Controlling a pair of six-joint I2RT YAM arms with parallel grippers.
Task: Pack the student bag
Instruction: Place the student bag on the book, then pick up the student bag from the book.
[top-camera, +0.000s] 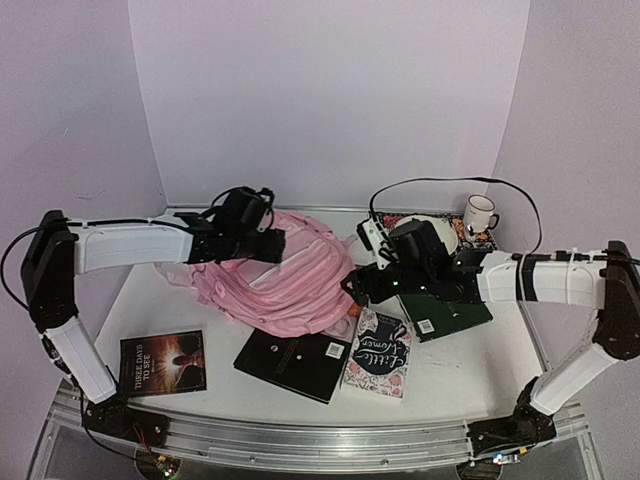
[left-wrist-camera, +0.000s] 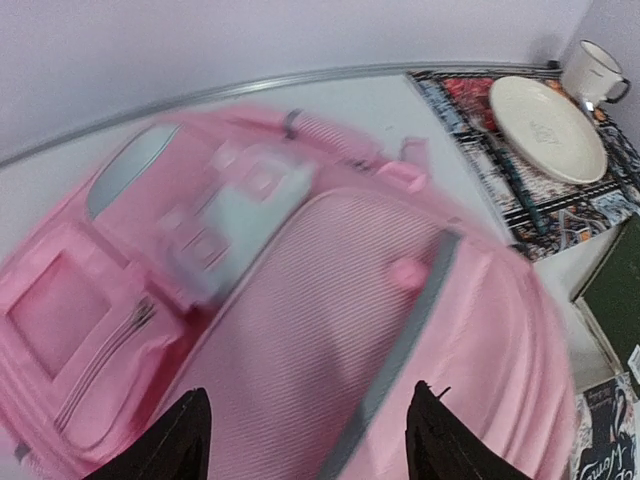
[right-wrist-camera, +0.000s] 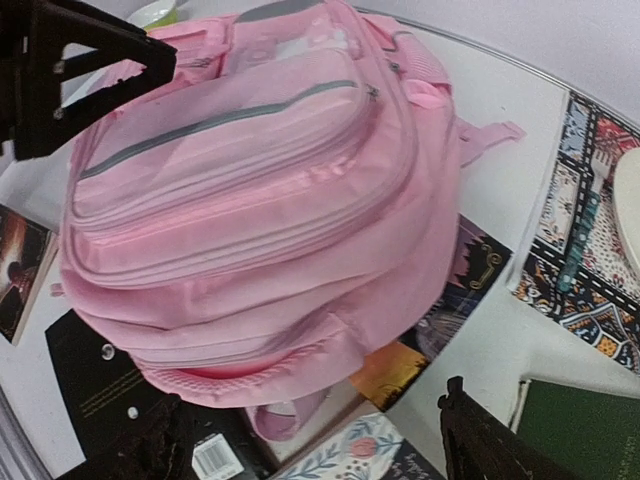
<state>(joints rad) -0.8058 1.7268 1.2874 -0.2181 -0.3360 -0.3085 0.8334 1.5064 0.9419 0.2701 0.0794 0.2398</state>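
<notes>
The left end effector (left-wrist-camera: 310, 445) hangs over the student bag (top-camera: 290, 285), fingers spread with nothing between them. The right end effector (right-wrist-camera: 310, 440) is likewise spread wide at the bag's right edge. Near the front of the counter (top-camera: 150, 300) lie a black book (top-camera: 293, 362) and a floral book (top-camera: 380, 352). The bag lies slumped mid-counter. It is soft pink with ribbed front pockets, grey zippers and a paler patch, and its near edge overlaps the black book. Beyond sit a plate (left-wrist-camera: 548, 128) and a white mug (left-wrist-camera: 592, 68).
</notes>
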